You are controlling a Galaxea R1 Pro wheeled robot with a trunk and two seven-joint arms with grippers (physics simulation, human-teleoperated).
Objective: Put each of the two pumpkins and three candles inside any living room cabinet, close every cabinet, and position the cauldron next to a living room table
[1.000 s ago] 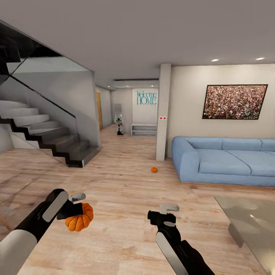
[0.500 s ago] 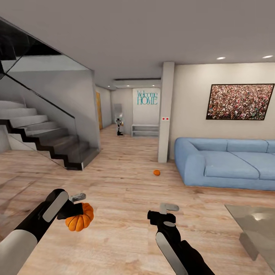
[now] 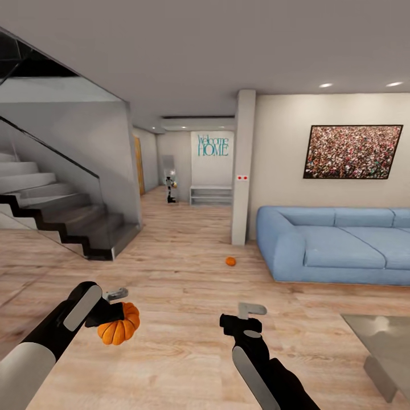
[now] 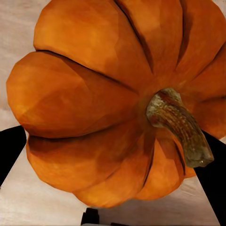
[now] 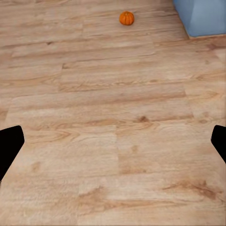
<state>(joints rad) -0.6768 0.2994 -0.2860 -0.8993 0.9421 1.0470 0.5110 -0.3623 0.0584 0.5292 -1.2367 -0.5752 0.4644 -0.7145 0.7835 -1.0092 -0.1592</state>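
Wood-floored living room with stairs, sofa [image 3: 336, 242] and table [image 3: 380, 341] corner.
Our left gripper [image 3: 117, 307] is clamped around one pumpkin [image 3: 118, 326]; our right gripper [image 3: 250, 316] is spread wide, holding nothing. A second pumpkin [image 3: 230, 261] lies on the floor [image 3: 188, 273] near the sofa.

Two pumpkins on show: one [image 3: 118, 327] up off the floor at the left claw [image 3: 117, 304], one [image 3: 230, 261] down on the wood floor [image 3: 182, 267] near the sofa [image 3: 336, 245]. Two claws, the right claw [image 3: 250, 314] the second. One blue sofa, one framed picture [image 3: 353, 151], one staircase [image 3: 62, 219], one glossy grey surface [image 3: 381, 341].
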